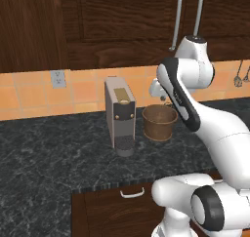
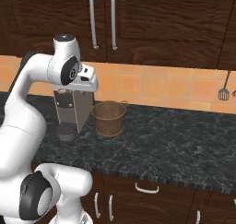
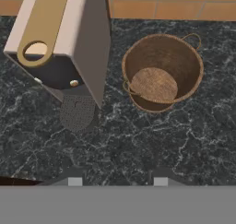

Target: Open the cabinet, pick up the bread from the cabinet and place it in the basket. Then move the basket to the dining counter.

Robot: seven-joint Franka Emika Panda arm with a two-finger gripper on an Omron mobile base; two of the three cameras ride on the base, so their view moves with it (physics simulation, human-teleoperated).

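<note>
The cabinet [image 1: 127,11] [image 2: 152,15] hangs above the counter with both doors shut, its two silver bar handles [image 2: 93,20] side by side. The bread is hidden. The basket [image 1: 159,121] [image 2: 109,118] [image 3: 162,73] stands upright and empty on the black granite, just right of the coffee machine. My gripper [image 3: 117,180] hovers above the counter in front of the machine and basket, pointing down. Its fingertips [image 3: 75,179] stand apart with nothing between them. My hand [image 2: 86,79] is well below the cabinet handles. The dining counter is out of view.
A grey boxy coffee machine [image 1: 119,115] [image 2: 71,110] [image 3: 60,38] stands left of the basket. Utensils [image 2: 223,91] hang on the tiled wall at the right. An outlet [image 1: 57,78] sits at the left. Drawers with silver pulls [image 1: 132,193] run under the black granite countertop [image 2: 175,144].
</note>
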